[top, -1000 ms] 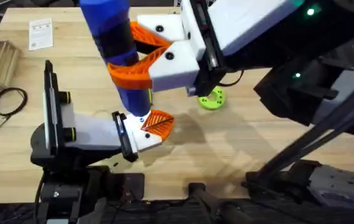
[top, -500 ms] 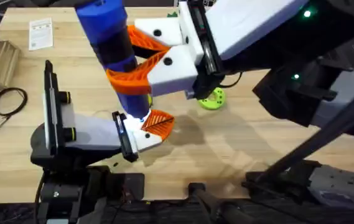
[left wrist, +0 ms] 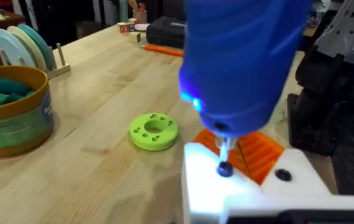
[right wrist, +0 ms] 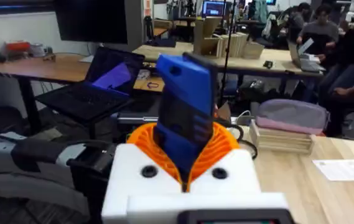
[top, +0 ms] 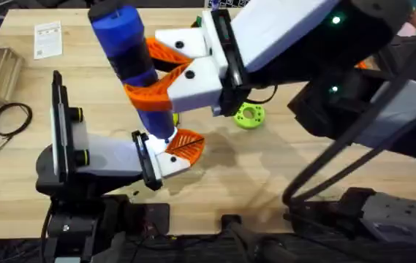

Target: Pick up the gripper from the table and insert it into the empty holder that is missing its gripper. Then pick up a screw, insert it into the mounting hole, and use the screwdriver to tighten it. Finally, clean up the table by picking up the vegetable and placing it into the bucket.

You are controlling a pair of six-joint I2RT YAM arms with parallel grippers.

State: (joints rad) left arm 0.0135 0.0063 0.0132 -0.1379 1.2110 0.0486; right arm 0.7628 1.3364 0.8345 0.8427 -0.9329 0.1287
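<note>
- The right gripper, white with orange ribbed pads, has its jaws clenched around the bright blue pen-shaped electric screwdriver; its long axis stands nearly upright, leaning slightly, silver tip down
- That tip sits on a dark screw in the white blocky plastic holder; the small orange ribbed wedge gripper is seated just beside it
- The left gripper: shut and still
- The olive-brown round bucket stands on the wooden counter, well apart from the holder

Right pincer, reached across from the lower right, fingers clamped around the blue screwdriver.
</note>
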